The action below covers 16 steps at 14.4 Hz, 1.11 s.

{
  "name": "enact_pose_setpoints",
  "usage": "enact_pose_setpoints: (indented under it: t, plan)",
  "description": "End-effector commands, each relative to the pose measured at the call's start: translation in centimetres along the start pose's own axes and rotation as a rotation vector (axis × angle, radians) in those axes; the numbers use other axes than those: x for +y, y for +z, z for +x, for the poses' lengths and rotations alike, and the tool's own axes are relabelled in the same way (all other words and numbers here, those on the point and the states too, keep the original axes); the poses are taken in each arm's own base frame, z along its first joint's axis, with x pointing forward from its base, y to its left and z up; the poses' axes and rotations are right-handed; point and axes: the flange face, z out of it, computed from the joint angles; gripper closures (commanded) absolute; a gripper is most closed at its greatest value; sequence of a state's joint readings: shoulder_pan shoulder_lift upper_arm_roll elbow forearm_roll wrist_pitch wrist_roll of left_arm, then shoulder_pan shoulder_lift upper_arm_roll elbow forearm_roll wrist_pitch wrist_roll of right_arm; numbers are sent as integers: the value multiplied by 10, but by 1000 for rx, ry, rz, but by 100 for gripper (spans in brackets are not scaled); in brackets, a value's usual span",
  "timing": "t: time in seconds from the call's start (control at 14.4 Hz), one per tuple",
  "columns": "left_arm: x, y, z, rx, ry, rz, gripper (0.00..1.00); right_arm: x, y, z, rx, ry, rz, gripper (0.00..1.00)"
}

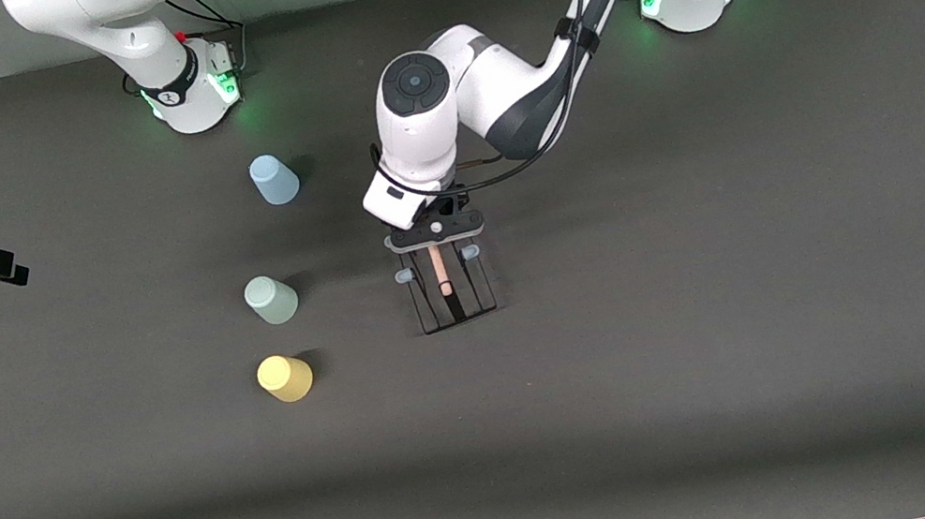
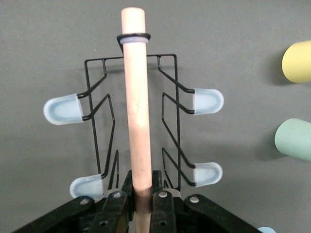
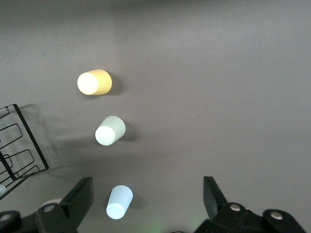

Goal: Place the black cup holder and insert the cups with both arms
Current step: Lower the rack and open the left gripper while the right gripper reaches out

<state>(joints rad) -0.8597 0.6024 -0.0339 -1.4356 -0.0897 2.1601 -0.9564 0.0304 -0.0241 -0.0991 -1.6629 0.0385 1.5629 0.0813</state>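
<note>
Black cup holder: hangs from the left gripper at the centre of the front view, over the dark table; its long axis runs up and down that frame.
Wooden handle: in the left wrist view it runs lengthwise down the middle of the rack, free end at the top of the frame, with a pale ring just below the tip.
Pegs: four blue-tipped ones show clearly in the left wrist view, two on each side, e.g.; the front view shows only two by the gripper.
Left gripper: over the holder's end nearest the bases, fingers closed tight on the handle's lower end; the left wrist view and the front view show this grip.
Blue cup, mint cup, yellow cup: a column in the left-centre of the front view, upside down, apart from the holder.
Right gripper: fingers spread wide, holding nothing, above the cups in its own view; the right arm waits.
</note>
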Motion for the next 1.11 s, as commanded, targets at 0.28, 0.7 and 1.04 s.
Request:
enact_pose_setpoints:
  t: [0.28,0.7,1.04]
  plan:
    - [22,10,-21,-19,111,-17,91,-68,56,-8,-25,-3,-9,0]
    - [25,-5,-12,28,99,-77,0,-99,166,-13,13,-17,1,0]
    - [-48,-129,55,22,86,-41,0,-126,268,-13,28,-17,43,0]
